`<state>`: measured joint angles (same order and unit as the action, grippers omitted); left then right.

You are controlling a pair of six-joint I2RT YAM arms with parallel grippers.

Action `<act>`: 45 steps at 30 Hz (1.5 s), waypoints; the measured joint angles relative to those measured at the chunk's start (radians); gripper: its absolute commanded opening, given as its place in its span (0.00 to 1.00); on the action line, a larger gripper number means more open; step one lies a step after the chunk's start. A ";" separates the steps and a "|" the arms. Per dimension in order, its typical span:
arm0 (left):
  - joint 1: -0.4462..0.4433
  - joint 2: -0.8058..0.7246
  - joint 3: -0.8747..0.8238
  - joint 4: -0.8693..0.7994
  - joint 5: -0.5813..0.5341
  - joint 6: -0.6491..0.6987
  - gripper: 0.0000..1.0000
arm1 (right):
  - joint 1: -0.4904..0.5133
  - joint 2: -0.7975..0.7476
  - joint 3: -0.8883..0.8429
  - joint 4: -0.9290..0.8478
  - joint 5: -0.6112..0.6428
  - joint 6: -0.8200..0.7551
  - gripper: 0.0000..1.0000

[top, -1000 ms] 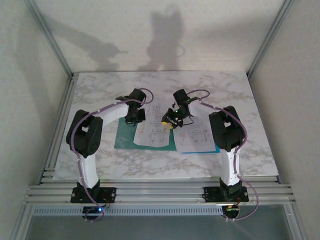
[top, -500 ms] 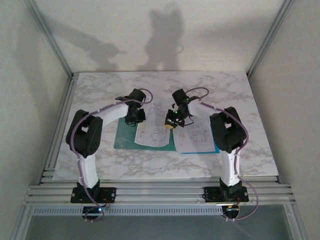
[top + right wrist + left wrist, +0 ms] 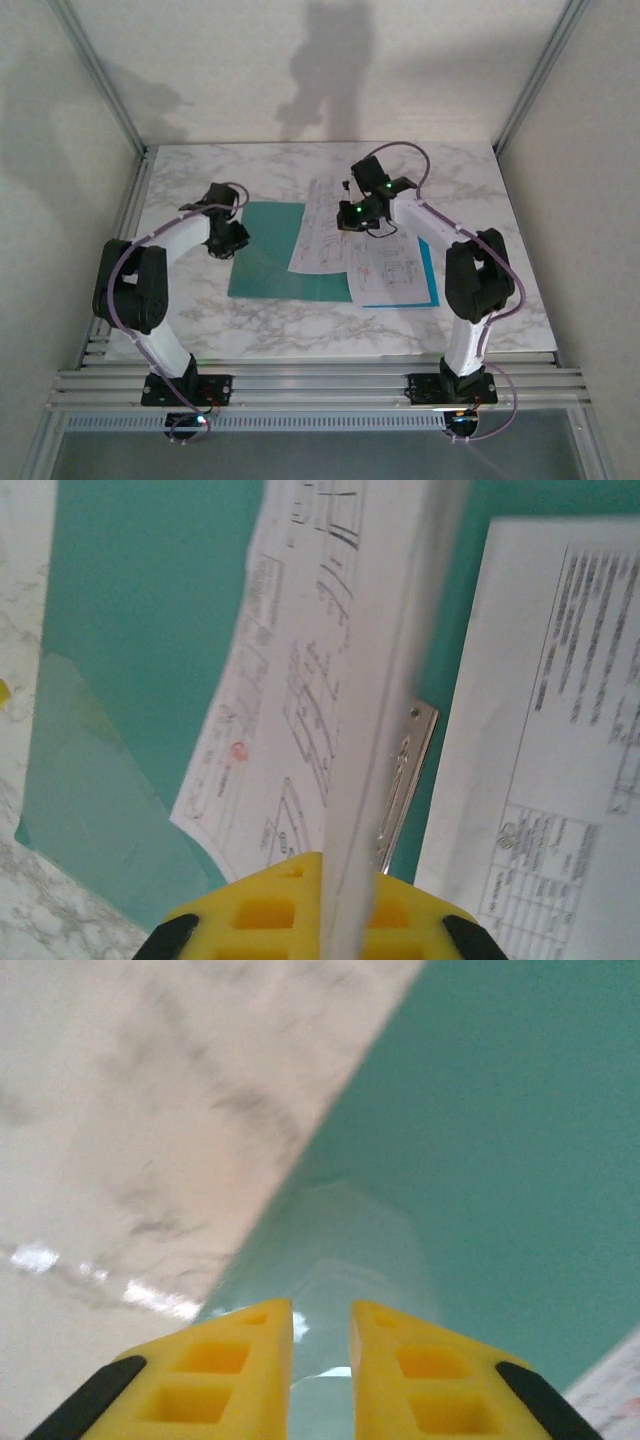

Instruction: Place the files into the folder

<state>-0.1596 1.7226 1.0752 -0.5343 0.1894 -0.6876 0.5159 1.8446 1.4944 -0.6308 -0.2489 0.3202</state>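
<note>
**Sheet clamped over the teal folder**

Marble table was seen under both arms. The teal folder was laid flat, left of centre. One printed sheet was held tilted over its right side, clamped edge-on in the closed right gripper. A second sheet, edged by a blue strip, was laid flat just beside it. The left gripper was set at the folder's left edge, yellow fingers nearly together, a pale glossy flap run up to their gap; a pinch could not be told.

Blurred edge of raised sheet, folder partly under sheets
</note>
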 measured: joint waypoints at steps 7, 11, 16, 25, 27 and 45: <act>0.003 -0.043 -0.099 0.002 0.028 -0.024 0.08 | 0.002 -0.110 -0.067 0.082 0.025 -0.118 0.00; 0.003 -0.085 -0.133 0.003 0.028 -0.033 0.08 | 0.020 -0.158 -0.126 0.139 0.020 -0.158 0.00; 0.003 -0.121 -0.163 0.003 0.025 -0.047 0.08 | 0.059 -0.165 -0.163 0.189 0.017 -0.180 0.00; 0.003 -0.225 -0.216 -0.001 -0.011 -0.092 0.09 | 0.080 -0.165 -0.171 0.229 -0.010 -0.200 0.00; 0.003 -0.245 -0.231 -0.001 -0.018 -0.102 0.09 | 0.083 -0.165 -0.173 0.232 -0.018 -0.203 0.00; 0.044 -0.295 -0.362 0.008 -0.023 -0.126 0.04 | 0.085 -0.164 -0.236 0.254 -0.119 -0.198 0.00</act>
<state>-0.1158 1.4273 0.7132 -0.5262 0.1661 -0.8131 0.6010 1.6802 1.2583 -0.3767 -0.3679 0.1219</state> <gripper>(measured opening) 0.063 0.042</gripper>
